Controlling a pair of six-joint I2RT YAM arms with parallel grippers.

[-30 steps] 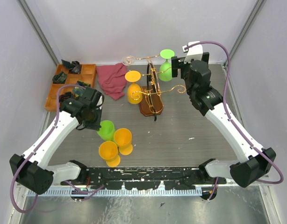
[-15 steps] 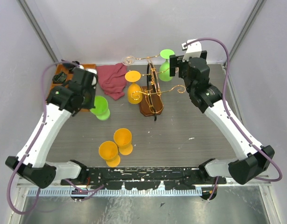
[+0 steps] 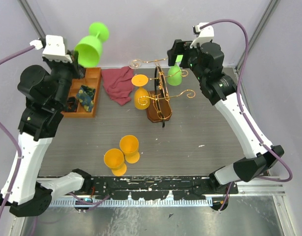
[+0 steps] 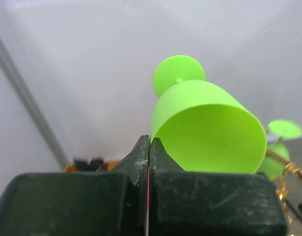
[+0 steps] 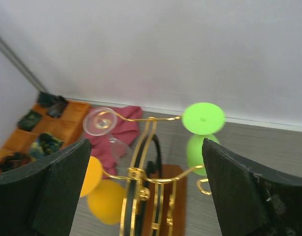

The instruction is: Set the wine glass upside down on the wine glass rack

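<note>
The left gripper [image 4: 148, 147] is clenched, its fingers [image 4: 138, 158] pressed together on the rim wall of the green wine glass [image 4: 210, 132]; from the pinch the bowl opens back towards the wrist camera and the stem runs up and away, so the round foot [image 4: 179, 73] is the far end of the long axis; the glass is tilted, neither upright nor fully inverted, and is carried high above the left side of the table; the wine glass rack [image 3: 159, 110] lies to the right of it and lower, well apart, with the gold wire just showing at the right edge of the left wrist view. The right gripper [image 5: 145, 142] is spread wide and grasps nothing; it hangs above the far right side of the rack, much nearer to it than the left gripper, but the glass is in the left. The rack already carries a hung green glass [image 5: 202, 132], a hung orange glass [image 3: 141, 96] and a clear glass [image 5: 101, 122]; the scrolled arm [image 3: 190, 92] at the front right looks free; reaching it probably means a long crossing with the foot leading and the bowl turned mouth down.
</note>
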